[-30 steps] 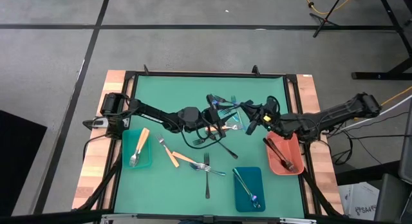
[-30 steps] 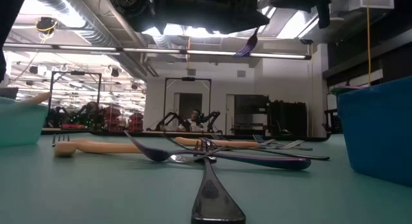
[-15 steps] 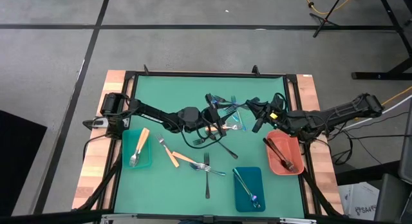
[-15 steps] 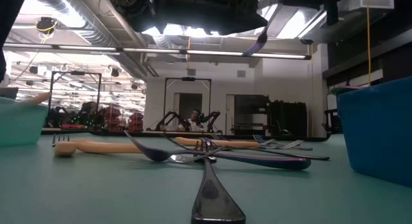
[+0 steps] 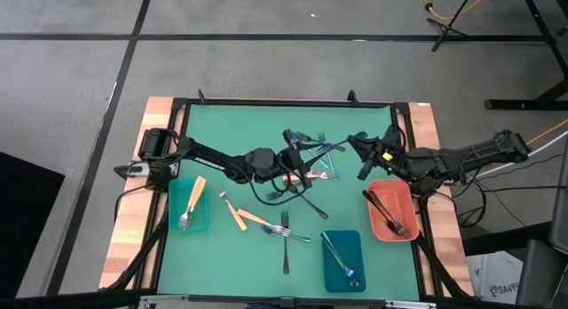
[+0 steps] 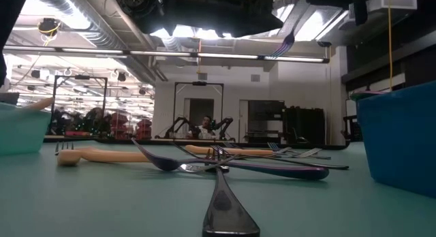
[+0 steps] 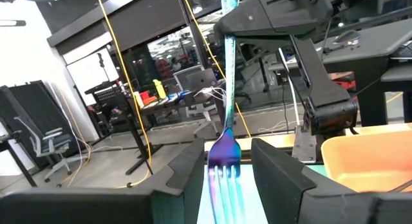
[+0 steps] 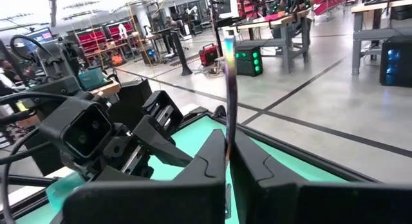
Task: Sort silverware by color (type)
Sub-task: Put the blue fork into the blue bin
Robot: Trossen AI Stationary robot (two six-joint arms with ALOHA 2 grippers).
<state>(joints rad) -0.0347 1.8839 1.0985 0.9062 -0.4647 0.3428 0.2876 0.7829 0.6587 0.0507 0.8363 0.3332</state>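
Observation:
An iridescent blue-teal fork (image 7: pixel 224 153) hangs in the air over the middle of the table, with my right gripper (image 8: pixel 226 161) shut on its handle. In the high view my right gripper (image 5: pixel 357 143) comes in from the right, and the fork (image 5: pixel 332 149) hangs in front of my left gripper (image 5: pixel 306 160). My left gripper (image 7: pixel 225 185) is open. The fork's tines hang just beyond its two fingers, clear of them. A pile of silverware (image 5: pixel 297 180) lies on the green mat below them. My right gripper pinches the fork's handle (image 8: pixel 227 145) between its two fingers, partway along it, with the handle's end sticking out beyond them. The fingers come level from the table's right side and cross the fork. The fork hangs below the fingertips, lifted clear of the table, tines down.
A teal tray (image 5: pixel 176 222) at the left holds orange-handled pieces. A blue tray (image 5: pixel 353 241) at the front holds an iridescent one. A salmon tray (image 5: pixel 404 202) at the right holds a black one. Loose forks (image 5: pixel 285 235) and an orange-handled piece (image 5: pixel 238 217) lie near the front.
My right gripper has moved toward the table's right edge and slightly up, staying shut on the iridescent fork. The fork has gone with it, so its tine end is now farther from my left gripper.

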